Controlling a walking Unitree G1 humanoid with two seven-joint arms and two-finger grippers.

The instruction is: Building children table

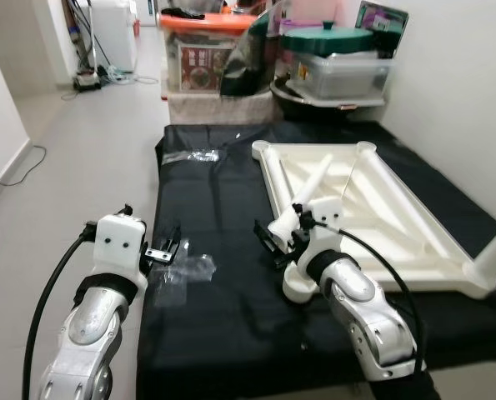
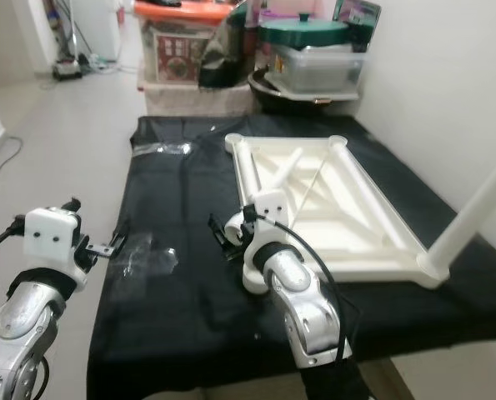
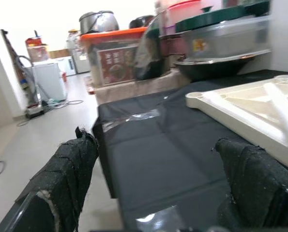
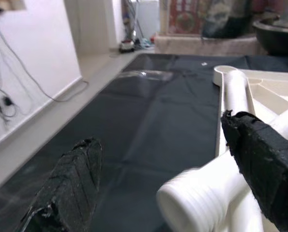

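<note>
Left eye view: both claws were open over black sheet (image 1: pixel 231 250).
Upturned white tabletop (image 1: pixel 356 208) lay on the sheet's right half, a loose leg (image 1: pixel 302 208) across it. Right claw (image 1: pixel 268 242) gaped just beside the leg's threaded end (image 4: pixel 192 198); left claw (image 1: pixel 166 247) was spread above clear plastic wrap (image 1: pixel 189 268).

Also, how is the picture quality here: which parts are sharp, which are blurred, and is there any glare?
Eye views: evenly lit but slightly blurred; the plastic wrap glints on the black cloth.
Left wrist view: its fingers are soft and out of focus, and the far wall is overexposed.
Right wrist view: the near white leg and the fingers are blurred.
</note>
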